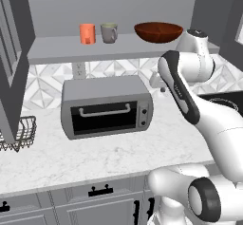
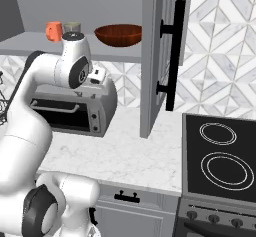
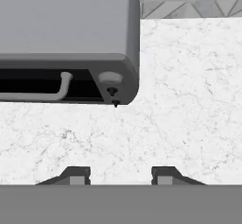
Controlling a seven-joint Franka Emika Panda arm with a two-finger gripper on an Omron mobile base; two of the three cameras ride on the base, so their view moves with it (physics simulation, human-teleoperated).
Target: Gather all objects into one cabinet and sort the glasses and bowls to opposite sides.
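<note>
Orange cup (image 1: 87, 33), grey mug (image 1: 109, 32), red-brown bowl (image 1: 158, 31) on cabinet shelf (image 1: 61, 49). Arm elbow-up, gripper (image 3: 120, 175) pointing down over counter (image 3: 189, 100), toaster oven (image 3: 66, 38) at 11 o'clock; jaws half-spread, empty.

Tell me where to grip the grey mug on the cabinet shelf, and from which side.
Grip the grey mug across its round body, coming from the open front of the shelf. It stands upright, its handle toward the red-brown bowl, and the orange cup stands close on its other side, so a sideways approach looks crowded.

One cup (image 1: 87, 33), one mug (image 1: 109, 32), one bowl (image 1: 158, 32)
</note>
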